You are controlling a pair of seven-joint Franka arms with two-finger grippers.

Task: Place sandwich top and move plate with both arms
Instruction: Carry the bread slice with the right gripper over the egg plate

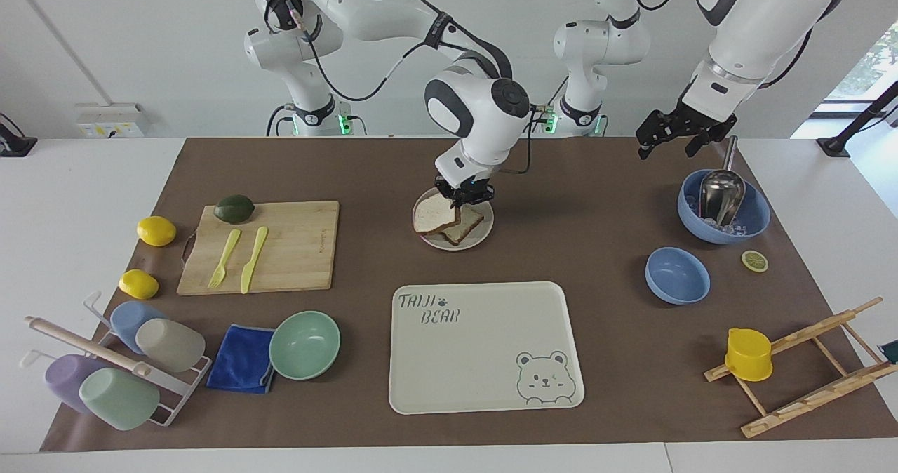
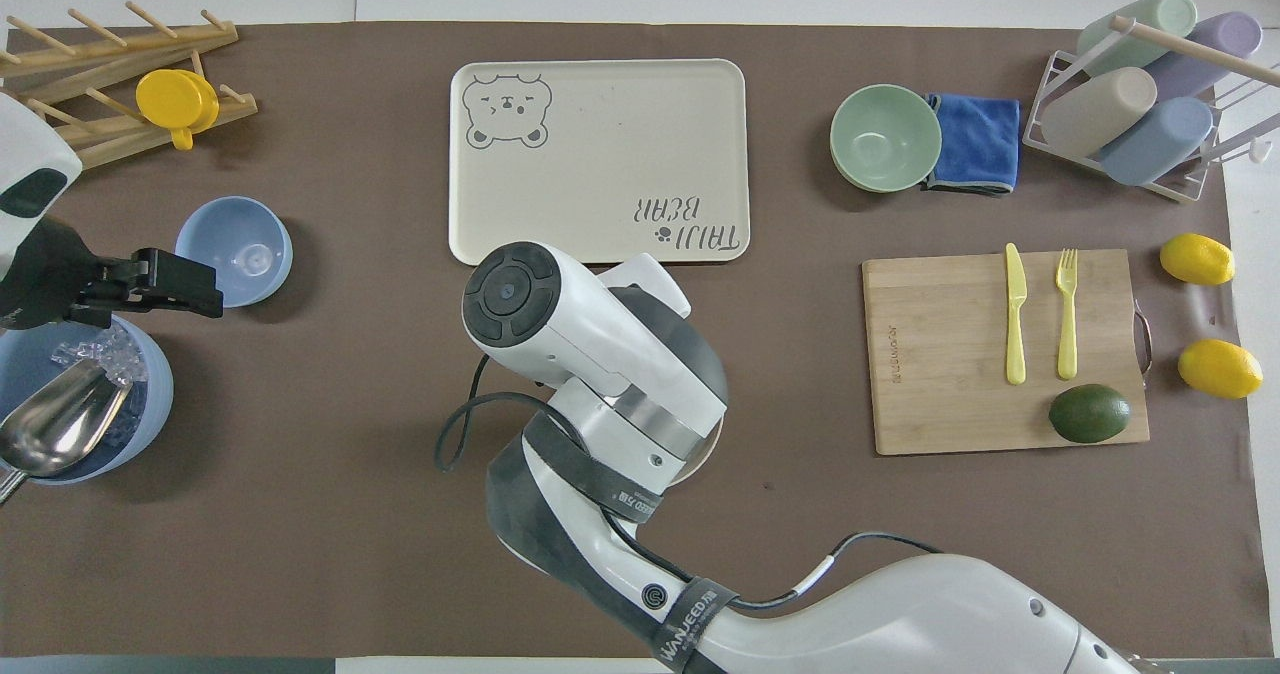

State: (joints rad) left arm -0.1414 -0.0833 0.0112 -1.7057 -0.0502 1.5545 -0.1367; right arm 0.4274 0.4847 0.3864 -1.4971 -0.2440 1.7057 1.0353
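Bear tray (image 1: 484,347) near plate (image 1: 474,237)

Both arms (image 1: 393,10) are glossy white with rounded shells, dark grey joint caps and bands, black cables looped along them, a black strap lettered in white on the right arm (image 2: 690,619), green lights at the bases, and a black skeletal gripper at each wrist.

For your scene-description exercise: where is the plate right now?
In the facing view, the plate sits mid-table under the right gripper, nearer to the robots than the bear tray, beside the cutting board.
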